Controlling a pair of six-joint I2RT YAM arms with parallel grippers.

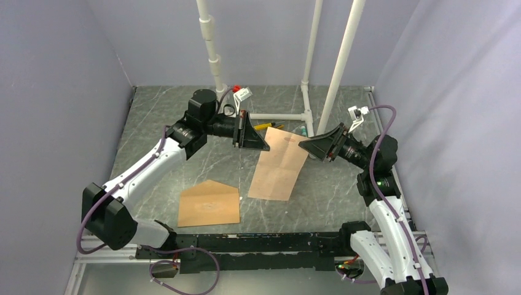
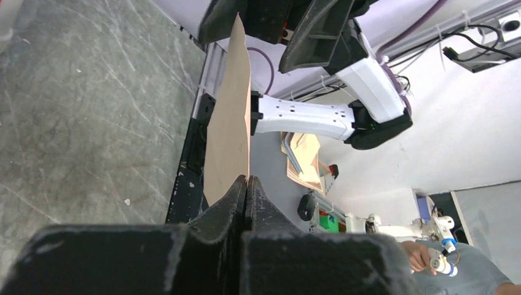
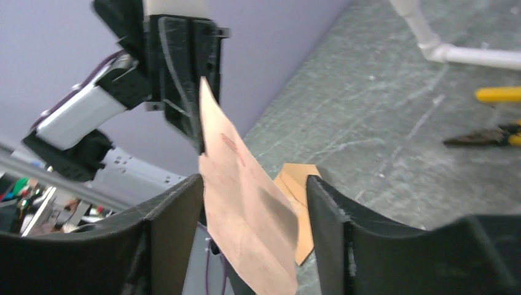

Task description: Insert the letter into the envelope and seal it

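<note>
Letter, a flat tan-peach paper sheet (image 1: pixel 278 165), is held up at frame centre, pinched by the closed left gripper (image 2: pixel 247 184). The right gripper (image 3: pixel 255 184) is spread open around it. Should that single-edge pinch slip, the sheet could be dropped beside the kraft-brown pointed-flap envelope (image 1: pixel 209 204) at lower left.

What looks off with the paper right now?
The letter is pinched near one corner by the left gripper, so it hangs tilted and bent along its creases within the open right gripper. A yellow-handled tool lies stray on the table.
</note>
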